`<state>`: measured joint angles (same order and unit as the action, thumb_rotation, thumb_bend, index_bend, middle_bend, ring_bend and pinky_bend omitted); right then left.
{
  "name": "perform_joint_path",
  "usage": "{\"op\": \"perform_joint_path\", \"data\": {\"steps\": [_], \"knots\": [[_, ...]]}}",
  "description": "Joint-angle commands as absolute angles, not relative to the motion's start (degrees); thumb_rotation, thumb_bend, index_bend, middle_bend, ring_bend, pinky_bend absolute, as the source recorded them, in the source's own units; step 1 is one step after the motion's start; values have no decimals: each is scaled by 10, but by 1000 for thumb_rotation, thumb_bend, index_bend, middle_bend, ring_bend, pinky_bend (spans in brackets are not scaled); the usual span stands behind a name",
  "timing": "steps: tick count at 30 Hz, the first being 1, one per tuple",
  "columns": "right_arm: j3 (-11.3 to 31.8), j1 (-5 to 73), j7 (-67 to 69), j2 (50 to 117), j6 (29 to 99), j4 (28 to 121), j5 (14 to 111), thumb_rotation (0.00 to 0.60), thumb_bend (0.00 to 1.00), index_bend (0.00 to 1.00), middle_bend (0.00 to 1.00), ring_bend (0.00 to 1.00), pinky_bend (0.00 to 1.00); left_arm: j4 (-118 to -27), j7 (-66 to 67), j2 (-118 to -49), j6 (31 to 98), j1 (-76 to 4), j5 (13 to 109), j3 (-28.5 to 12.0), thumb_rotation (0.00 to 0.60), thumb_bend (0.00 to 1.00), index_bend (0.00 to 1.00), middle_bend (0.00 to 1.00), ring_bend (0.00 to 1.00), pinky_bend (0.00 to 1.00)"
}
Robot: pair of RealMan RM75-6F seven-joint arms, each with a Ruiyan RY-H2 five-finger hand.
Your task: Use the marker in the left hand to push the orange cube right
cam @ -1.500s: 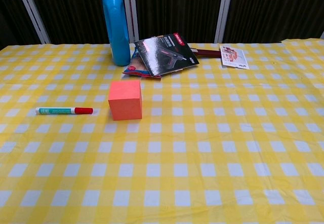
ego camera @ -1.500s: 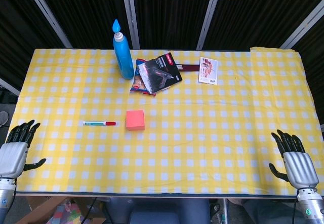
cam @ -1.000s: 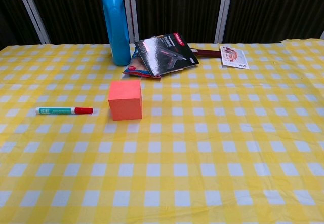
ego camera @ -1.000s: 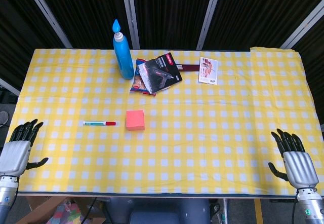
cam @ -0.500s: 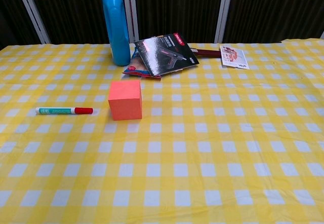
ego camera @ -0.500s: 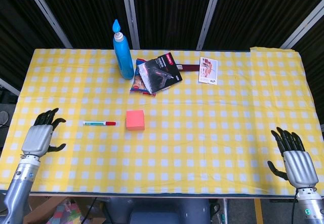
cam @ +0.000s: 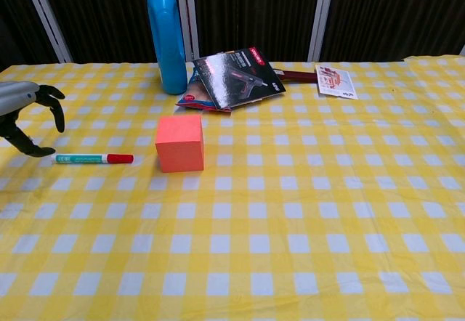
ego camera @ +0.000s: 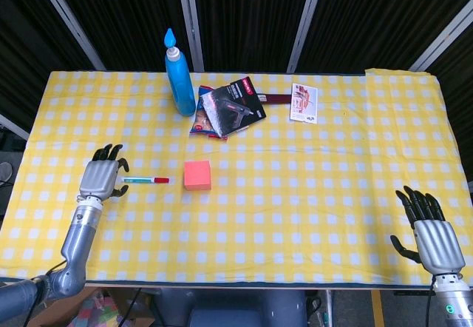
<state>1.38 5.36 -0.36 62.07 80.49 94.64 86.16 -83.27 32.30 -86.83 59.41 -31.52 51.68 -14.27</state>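
A blue bottle [ego camera: 177, 75] is standing upright near the far edge of the counter [ego camera: 310, 194], and just right of it a dark printed package [ego camera: 231, 106] is lying tilted on top of a smaller flat packet [ego camera: 198, 123]. A small white card [ego camera: 304, 103] is lying further right, apart from the package. None of these is sitting between the marker and the cube, nor on the stretch of cloth right of the cube.

The marker [ego camera: 145, 180] is lying flat on the cloth, its red cap pointing toward the orange cube [ego camera: 197, 174], with a small gap showing between cap and cube in both views. The cube is sitting squarely on the cloth, left of the middle of the counter and nearer than the package.

The left hand [ego camera: 101, 176] is hovering at the marker's left end, its dark fingers [cam: 52, 107] curling but apart and holding nothing (whether a fingertip is touching the marker's end cannot be told). The right hand [ego camera: 427, 233] is waiting at the near right corner, well apart from everything, fingers spread and gripping nothing.

A yellow-and-white checked cloth is covering the counter, with a fold showing at the far right corner. Behind it, dark panels split by pale slanting bars are filling the background.
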Motion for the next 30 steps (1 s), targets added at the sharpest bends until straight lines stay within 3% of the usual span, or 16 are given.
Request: {"op": "perform_joint_path", "data": {"steps": [1, 15, 23, 30], "knots": [[14, 54, -2, 621, 804, 946, 861, 600, 377, 0, 0, 0, 0, -803, 345, -894, 583, -337, 488, -144, 600, 307, 450, 65, 0, 93], [15, 54, 4, 619, 802, 949, 858, 600, 378, 0, 0, 0, 0, -719, 360, -953, 562, -378, 445, -138, 600, 313, 460, 65, 0, 93], [14, 54, 6, 617, 801, 950, 858, 600, 377, 0, 0, 0, 0, -692, 371, -969, 559, -388, 431, -130, 600, 373, 484, 76, 0, 93], [15, 54, 7, 617, 802, 951, 858, 600, 377, 0, 0, 0, 0, -691, 370, -971, 565, -388, 432, -124, 600, 448, 570, 110, 0, 93]]}}
